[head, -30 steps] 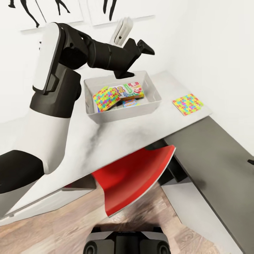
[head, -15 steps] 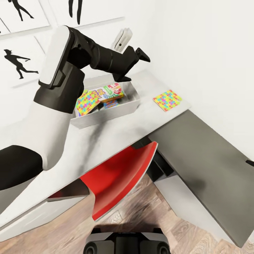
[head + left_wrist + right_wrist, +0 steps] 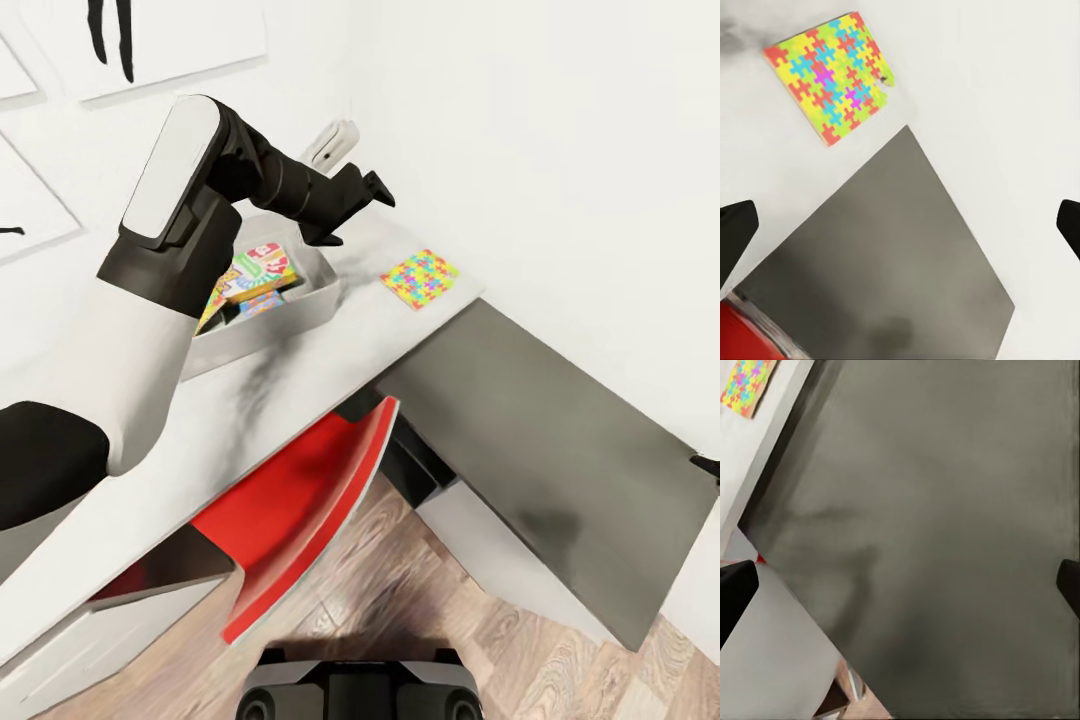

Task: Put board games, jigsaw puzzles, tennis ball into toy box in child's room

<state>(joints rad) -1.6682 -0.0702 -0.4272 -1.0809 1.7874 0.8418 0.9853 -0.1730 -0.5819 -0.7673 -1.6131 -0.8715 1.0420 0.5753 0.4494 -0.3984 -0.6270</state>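
The grey toy box (image 3: 300, 305) sits on the light table (image 3: 330, 345), partly hidden behind my left arm. Inside it lie a SKIP-BO board game (image 3: 258, 270), a small blue one (image 3: 262, 303) and one jigsaw puzzle (image 3: 212, 305). A second jigsaw puzzle (image 3: 420, 278) (image 3: 829, 75) (image 3: 746, 382) lies flat on the table near the corner. My left gripper (image 3: 352, 212) (image 3: 900, 229) hovers open and empty just past the box's right end, short of that puzzle. My right gripper (image 3: 900, 585) is open and empty over the dark wing. The tennis ball and the bed are out of view.
The dark grey wing (image 3: 540, 420) runs forward along the right wall. A red chair (image 3: 300, 500) is tucked under the table. A white object (image 3: 335, 142) leans at the back wall behind the box. Wooden floor (image 3: 420, 620) lies in front.
The camera has swung, shifting the whole scene left. My left gripper has moved from over the toy box's far rim to past its right end, closer to the loose puzzle.
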